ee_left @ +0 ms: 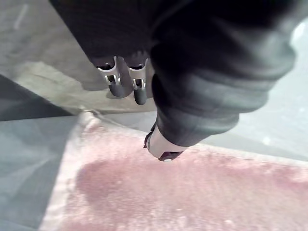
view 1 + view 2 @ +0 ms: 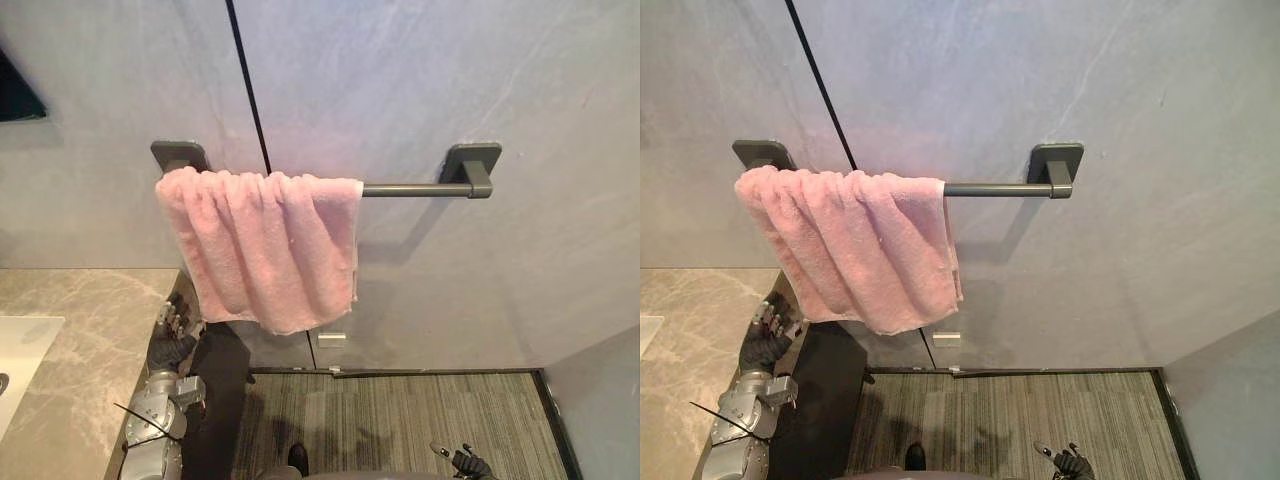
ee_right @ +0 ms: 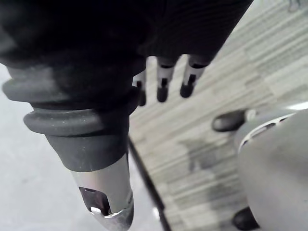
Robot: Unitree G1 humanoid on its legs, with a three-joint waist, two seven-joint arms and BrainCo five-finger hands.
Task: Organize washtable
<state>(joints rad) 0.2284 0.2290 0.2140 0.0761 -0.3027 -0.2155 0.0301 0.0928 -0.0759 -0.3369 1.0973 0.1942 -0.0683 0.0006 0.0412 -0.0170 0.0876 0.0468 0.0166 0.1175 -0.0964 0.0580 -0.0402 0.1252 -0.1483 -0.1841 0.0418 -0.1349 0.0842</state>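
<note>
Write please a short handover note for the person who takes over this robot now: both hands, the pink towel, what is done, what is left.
Left hand: open, empty, close to the lower edge of the pink terry towel, beside the beige marble counter; contact unclear.
Right hand: open, empty, low over the striped grey floor.
Towel: draped over the dark grey metal wall bar, bunched at its left end.
Done: the towel seems hung.
Left: probably spread it along the bar; check the counter, which is mostly out of view.

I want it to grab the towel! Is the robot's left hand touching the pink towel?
Cannot tell. In the left eye view the left hand is right beside the pink towel, at its lower corner; no gap or contact shows plainly.
</note>
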